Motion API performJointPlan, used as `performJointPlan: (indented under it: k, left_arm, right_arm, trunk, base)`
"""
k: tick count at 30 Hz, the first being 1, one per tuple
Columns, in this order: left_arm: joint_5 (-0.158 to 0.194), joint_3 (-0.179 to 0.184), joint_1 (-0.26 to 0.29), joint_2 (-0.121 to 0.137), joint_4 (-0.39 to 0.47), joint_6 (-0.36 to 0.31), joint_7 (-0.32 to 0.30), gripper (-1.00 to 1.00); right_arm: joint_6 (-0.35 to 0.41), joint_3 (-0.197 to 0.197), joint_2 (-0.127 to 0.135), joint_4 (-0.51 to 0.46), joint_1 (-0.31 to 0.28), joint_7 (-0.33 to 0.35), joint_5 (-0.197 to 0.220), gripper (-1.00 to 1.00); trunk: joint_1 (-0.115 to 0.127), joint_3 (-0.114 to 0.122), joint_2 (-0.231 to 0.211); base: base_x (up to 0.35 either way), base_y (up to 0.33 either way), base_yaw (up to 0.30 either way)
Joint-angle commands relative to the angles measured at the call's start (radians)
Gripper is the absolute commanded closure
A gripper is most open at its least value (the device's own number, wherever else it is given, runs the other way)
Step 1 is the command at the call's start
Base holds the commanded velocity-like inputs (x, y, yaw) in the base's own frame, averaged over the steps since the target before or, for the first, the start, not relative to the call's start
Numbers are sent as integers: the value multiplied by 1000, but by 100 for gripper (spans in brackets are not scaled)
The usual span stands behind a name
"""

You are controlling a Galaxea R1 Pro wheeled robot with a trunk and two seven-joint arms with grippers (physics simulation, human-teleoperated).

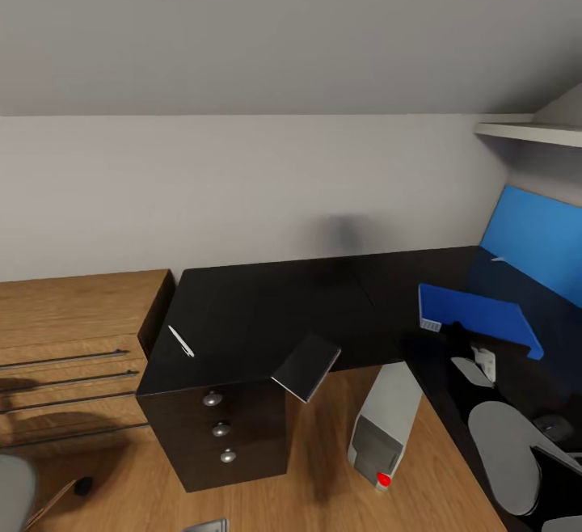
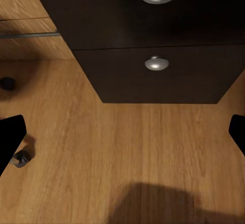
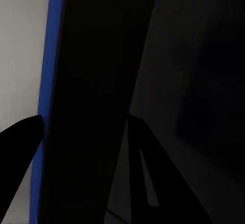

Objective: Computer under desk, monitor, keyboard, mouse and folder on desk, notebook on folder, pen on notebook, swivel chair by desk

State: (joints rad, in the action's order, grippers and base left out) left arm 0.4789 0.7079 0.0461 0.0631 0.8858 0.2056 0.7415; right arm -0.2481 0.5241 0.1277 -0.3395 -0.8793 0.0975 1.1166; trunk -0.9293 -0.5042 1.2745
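We see the black desk (image 1: 267, 306) w/ pen (image 1: 180, 341) near its drawer-side corner, notebook (image 1: 307, 366) overhanging the front edge, computer (image 1: 386, 424) on floor beside desk. Left gripper (image 2: 122, 132) spread wide, empty; right gripper: can't tell.

Black L-shaped counter (image 1: 267, 306) against the wall, drawer unit beneath its 7 o'clock corner. On it: white pen (image 1: 180, 341) lying flat at 9 o'clock; dark notebook (image 1: 306, 365) at the 6 o'clock edge, tilted and overhanging; blue folder (image 1: 477, 318) at 3 o'clock. Wooden floor (image 1: 323, 483) below carries the grey computer tower (image 1: 385, 424), upright, just beside the counter.
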Motion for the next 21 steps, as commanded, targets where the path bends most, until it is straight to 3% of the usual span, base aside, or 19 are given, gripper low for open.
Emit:
performJointPlan:
  k: [1,7,17,21]
  left_arm:
    - [10,7,1,1,1,7,5,-100]
    - [10,13,1,1,1,6,6,-100]
    - [10,13,1,1,1,8,6,-100]
    - [11,13,1,1,1,8,6,-100]
  right_arm:
    - [-1,2,1,3,-1,4,10,100]
    - [2,2,5,6,-1,-53,13,100]
    - [1,3,5,5,-1,-62,14,100]
    - [1,2,5,6,-1,-63,14,100]
  trunk:
    - [0,-1,1]
    - [0,-1,1]
    - [0,-1,1]
    - [0,-1,1]
  base:
    - [0,0,0]
    - [0,0,0]
    - [0,0,0]
    - [-172,0,0]
